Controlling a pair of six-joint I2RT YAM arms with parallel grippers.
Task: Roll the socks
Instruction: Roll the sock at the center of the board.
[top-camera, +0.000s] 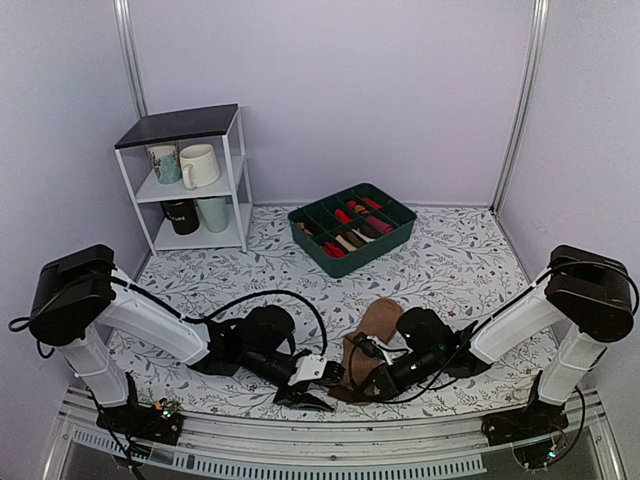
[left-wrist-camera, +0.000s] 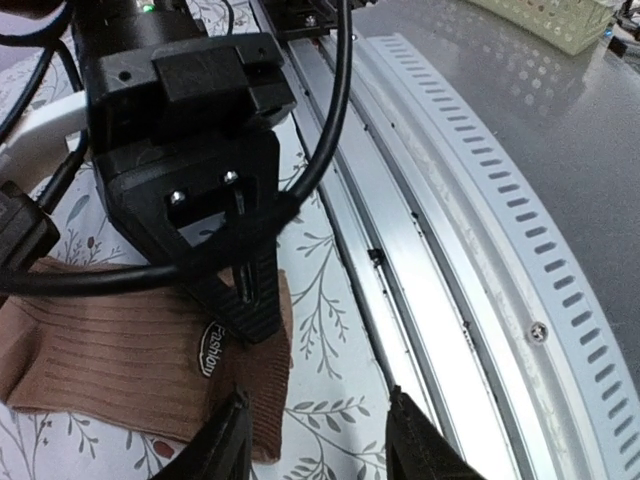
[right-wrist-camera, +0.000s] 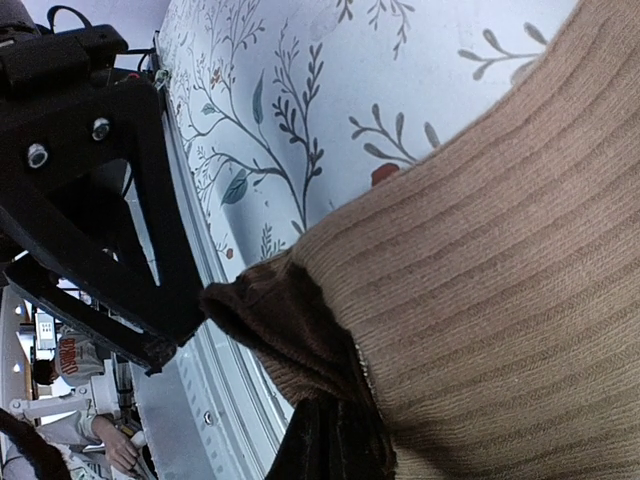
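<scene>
My right claw (left-wrist-camera: 250, 312) is clamped tight on the near end of the socks (left-wrist-camera: 110, 370), pinning it to the desk (left-wrist-camera: 325, 300) as an anchor. My left claw (left-wrist-camera: 322, 442) hangs half-open and empty just beside that end, placed, I judge, to start the roll.

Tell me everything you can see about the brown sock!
The sock is tan ribbed knit with a darker brown end and a small oval label. It lies flat on the leafy tablecloth near the front edge. The right pincer is shut, pinching its dark end, which bunches up. The left pincer hangs open at its edge.
</scene>
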